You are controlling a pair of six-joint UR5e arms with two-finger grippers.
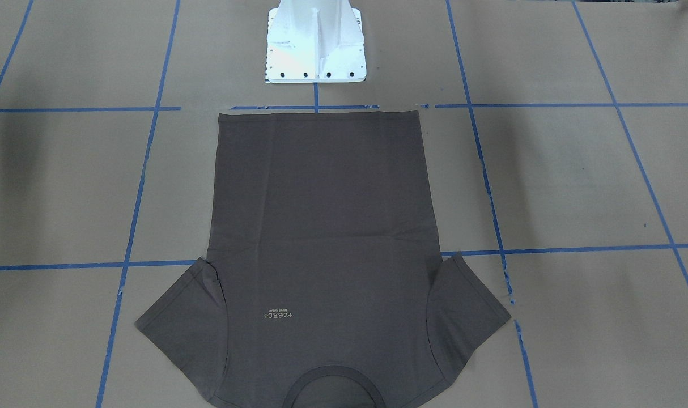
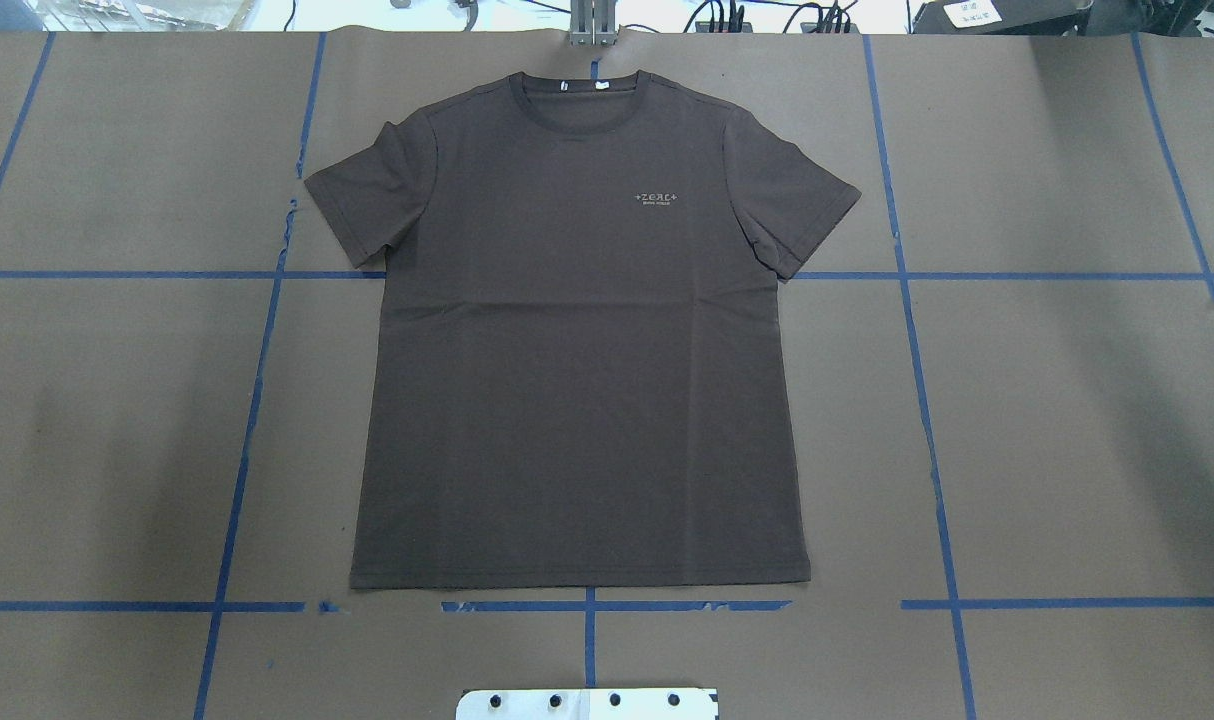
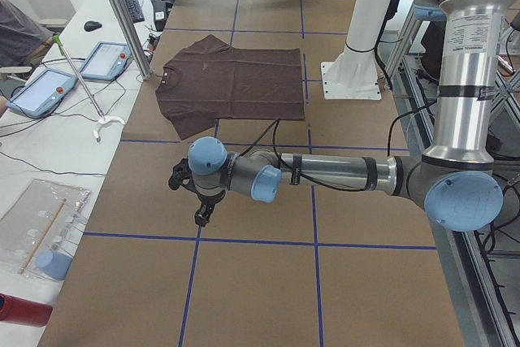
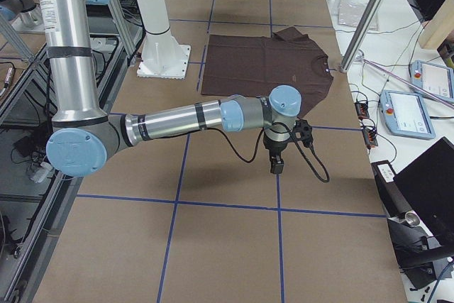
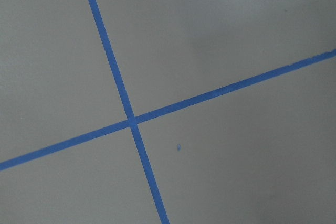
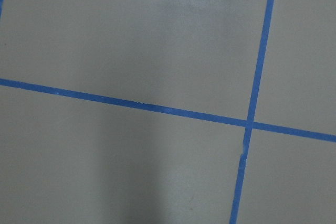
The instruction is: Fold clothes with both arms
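The dark grey-brown T-shirt (image 2: 577, 350) lies flat and spread out on the brown paper, collar (image 2: 577, 88) away from the robot and hem toward the base. It also shows in the front view (image 1: 321, 226). Neither gripper shows in the overhead or front view. In the left side view my left gripper (image 3: 201, 215) hangs over bare paper, well clear of the shirt (image 3: 236, 79). In the right side view my right gripper (image 4: 275, 166) hangs over bare paper, clear of the shirt (image 4: 266, 62). I cannot tell whether either is open or shut. Both wrist views show only paper and blue tape.
The white pedestal base (image 1: 315, 45) stands just behind the shirt's hem. Blue tape lines (image 2: 907, 276) grid the table. Side tables hold teach pendants (image 3: 45, 91) (image 4: 411, 115). An aluminium post (image 3: 122, 14) stands near the collar. An operator's arm (image 3: 16, 30) shows at the edge.
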